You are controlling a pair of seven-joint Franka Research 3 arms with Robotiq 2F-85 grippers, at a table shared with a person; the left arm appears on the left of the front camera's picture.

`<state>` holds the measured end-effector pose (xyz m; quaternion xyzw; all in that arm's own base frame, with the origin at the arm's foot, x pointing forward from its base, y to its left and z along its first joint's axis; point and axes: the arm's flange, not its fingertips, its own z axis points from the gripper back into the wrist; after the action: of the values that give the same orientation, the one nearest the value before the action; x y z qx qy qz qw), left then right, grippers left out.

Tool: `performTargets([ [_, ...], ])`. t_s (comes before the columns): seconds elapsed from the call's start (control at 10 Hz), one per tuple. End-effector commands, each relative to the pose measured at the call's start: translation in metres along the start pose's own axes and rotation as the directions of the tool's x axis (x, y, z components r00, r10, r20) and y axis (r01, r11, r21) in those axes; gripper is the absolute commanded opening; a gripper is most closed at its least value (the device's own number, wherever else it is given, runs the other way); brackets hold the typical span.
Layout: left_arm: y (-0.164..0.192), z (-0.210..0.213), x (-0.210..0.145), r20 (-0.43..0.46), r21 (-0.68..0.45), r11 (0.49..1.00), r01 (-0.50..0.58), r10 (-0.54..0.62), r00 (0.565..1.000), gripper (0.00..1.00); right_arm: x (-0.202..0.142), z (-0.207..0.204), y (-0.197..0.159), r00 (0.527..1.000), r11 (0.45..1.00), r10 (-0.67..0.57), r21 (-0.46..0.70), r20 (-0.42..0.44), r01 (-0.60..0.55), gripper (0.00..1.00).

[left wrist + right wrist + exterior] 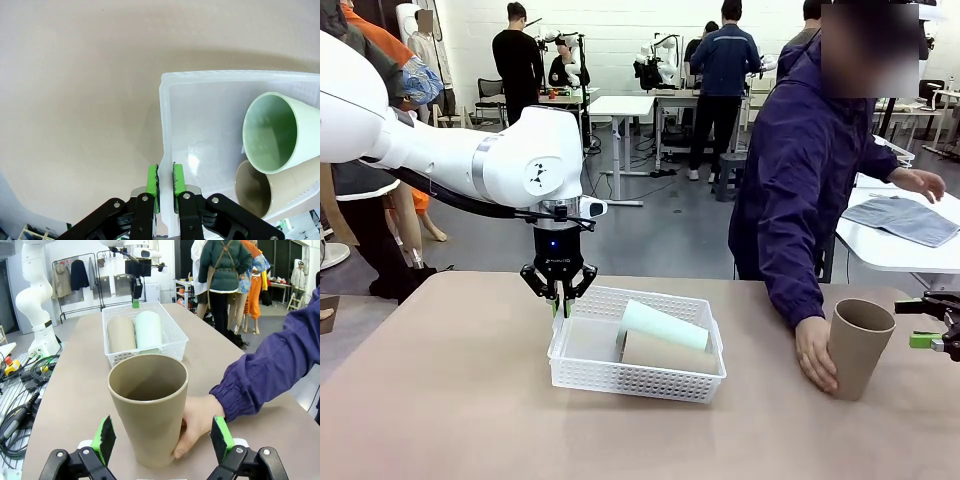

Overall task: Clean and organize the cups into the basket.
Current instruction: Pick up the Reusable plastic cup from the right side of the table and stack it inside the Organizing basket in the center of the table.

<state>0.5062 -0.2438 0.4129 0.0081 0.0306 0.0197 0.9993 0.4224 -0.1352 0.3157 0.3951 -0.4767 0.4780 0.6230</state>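
The white mesh basket (640,381) sits mid-table with a mint cup (665,325) and a tan cup (665,353) lying side by side in it. My left gripper (560,303) points down at the basket's left side. In the left wrist view its pads (153,183) are shut on the basket's thin side wall (166,125), beside the mint cup (272,132) and tan cup (257,192). A third tan cup (149,407) stands upright at the right, steadied by the person's hand (192,425). My right gripper (163,437) is open, its fingers pointing at this cup without touching it.
The person in a purple jacket (800,170) leans over the table's far right side, a hand (815,355) resting on the table by the upright cup (858,345). Cables lie off the table edge (25,375). The brown tabletop (440,400) is bare at the front and left.
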Motion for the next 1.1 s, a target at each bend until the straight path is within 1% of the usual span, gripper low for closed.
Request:
performTargets([
  [0.0,-0.001,0.000,-0.001,0.004,-0.001,1.000,-0.012,0.012,1.000,0.00,0.000,-0.003,-0.001,1.000,1.000,0.000,0.001,-0.008,0.000,1.00],
  [0.3,-0.001,0.000,-0.001,0.004,-0.001,1.000,-0.012,0.012,1.000,0.00,0.000,0.000,0.000,1.000,1.000,0.000,0.000,0.000,0.000,1.00],
  [0.4,-0.001,0.000,-0.001,0.004,-0.001,1.000,-0.012,0.012,1.000,0.00,-0.012,0.001,-0.008,1.000,1.000,-0.014,-0.014,-0.023,0.014,1.00],
  [0.5,-0.001,0.000,-0.001,0.004,-0.001,1.000,-0.012,0.012,1.000,0.00,-0.021,0.003,-0.016,0.999,0.999,-0.001,-0.040,-0.040,-0.001,1.00],
  [0.6,-0.001,0.000,-0.001,0.004,-0.001,1.000,-0.012,0.012,1.000,0.00,-0.033,0.009,-0.023,0.999,0.999,0.024,-0.042,-0.041,-0.026,1.00],
  [0.8,-0.001,0.000,-0.001,0.004,-0.001,1.000,-0.012,0.012,1.000,0.00,-0.059,0.008,-0.027,0.996,1.000,0.016,0.013,-0.090,-0.014,1.00],
  [1.0,-0.001,0.000,-0.001,0.004,-0.001,1.000,-0.012,0.012,1.000,0.00,-0.072,-0.001,-0.038,0.994,1.000,0.025,0.016,-0.107,-0.023,1.00],
])
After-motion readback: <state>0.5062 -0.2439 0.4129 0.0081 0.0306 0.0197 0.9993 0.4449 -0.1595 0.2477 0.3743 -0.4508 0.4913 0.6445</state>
